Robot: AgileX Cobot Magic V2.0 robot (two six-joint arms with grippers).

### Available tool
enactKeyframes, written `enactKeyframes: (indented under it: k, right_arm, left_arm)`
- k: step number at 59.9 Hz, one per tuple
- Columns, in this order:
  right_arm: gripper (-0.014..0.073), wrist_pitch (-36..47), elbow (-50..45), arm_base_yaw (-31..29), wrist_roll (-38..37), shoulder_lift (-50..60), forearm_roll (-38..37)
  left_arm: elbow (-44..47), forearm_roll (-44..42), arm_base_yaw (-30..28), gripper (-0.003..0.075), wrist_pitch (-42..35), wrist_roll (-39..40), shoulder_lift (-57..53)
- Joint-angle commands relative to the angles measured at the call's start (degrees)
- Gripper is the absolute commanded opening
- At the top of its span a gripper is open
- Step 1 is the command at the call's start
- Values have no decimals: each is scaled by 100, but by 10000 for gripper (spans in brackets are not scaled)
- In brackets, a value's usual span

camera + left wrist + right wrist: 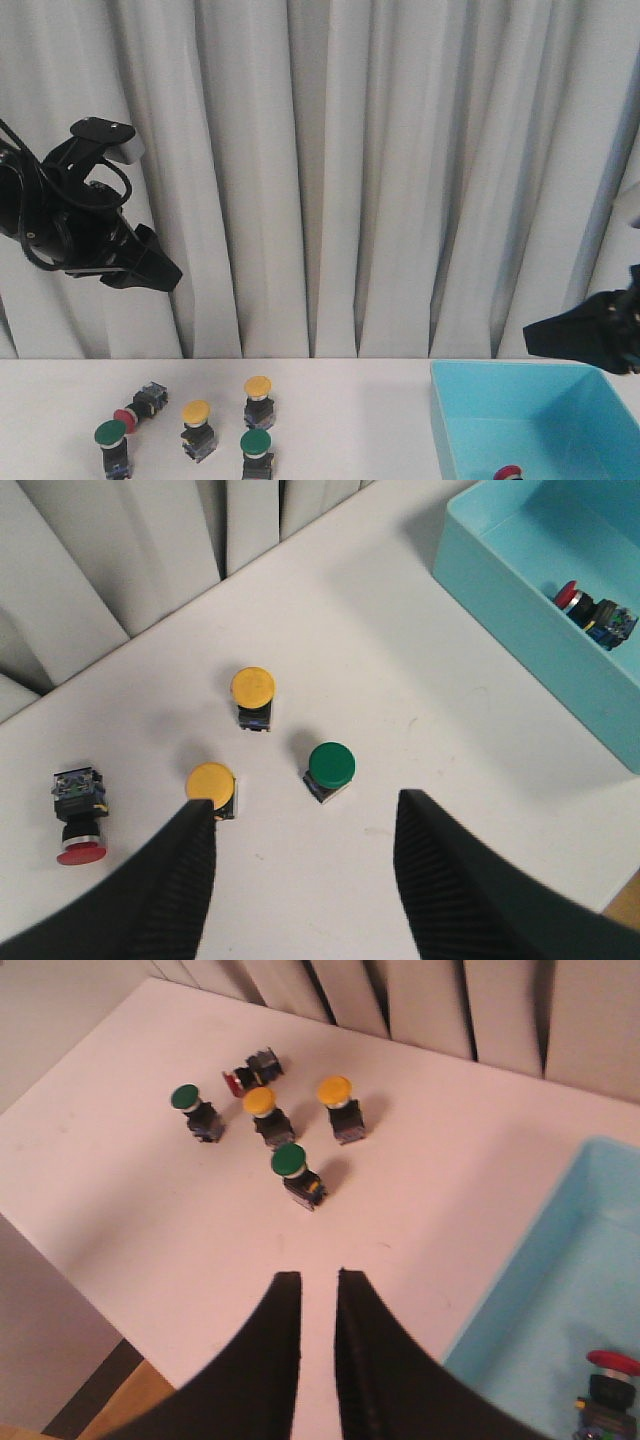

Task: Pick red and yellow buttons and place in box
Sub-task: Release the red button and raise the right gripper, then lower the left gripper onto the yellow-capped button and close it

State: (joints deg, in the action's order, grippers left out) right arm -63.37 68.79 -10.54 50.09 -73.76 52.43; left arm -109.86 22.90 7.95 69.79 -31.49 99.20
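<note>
five buttons sit on the white worktop (330, 420) at the left, and a sixth lies inside the turquoise box (470, 430) at the right. of the five, two have yellow caps and stand upright: the farther yellow button (258, 400) nearer the curtain (350, 170), and the nearer yellow button (197, 428) just to its left and closer to the robot. a red button (138, 405) lies tipped on its side at the left of the group, its cap pointing toward the robot. two green buttons stand upright along the front: the left green button (112, 446) and the right green button (256, 454), the latter just in front of the farther yellow one. none of them touch each other.

the red button in the box (509, 473) lies on its side on the box floor, near the wall that faces the other buttons.

the left hand (300, 880) is raised high above the left part of the worktop, well apart from the buttons; in its wrist view its fingers (170, 890) are spread wide and hold nothing. the right hand (318, 1350) hangs near the box's far right side, its fingers (265, 1360) drawn almost together with only a thin slit between them, nothing gripped.
</note>
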Motion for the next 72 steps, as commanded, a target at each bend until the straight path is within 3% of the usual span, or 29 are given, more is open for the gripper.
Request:
enactKeyframes:
  k: [1,19,30,41,59,72]
  right_arm:
    - [-10,38,-385,-22,460,828,621]
    - [-8,577,-2082,-22,1127,2844,1083]
    - [-8,595,-2182,-22,1040,3425,1185]
    - [-6,511,-2182,-22,901,3557,1021]
    - [0,456,-2182,-22,612,3552,438]
    - [8,401,-2182,-22,612,3552,399]
  left_arm:
    - [-161,106,12,395,-228,62,-221]
    - [-155,-24,12,350,-65,66,393]
    - [-155,-156,17,304,-154,66,953]
    - [-155,-156,28,305,-370,74,1379]
    - [-161,-194,28,337,-856,76,1694]
    - [-166,-194,28,424,-1062,309,1901]
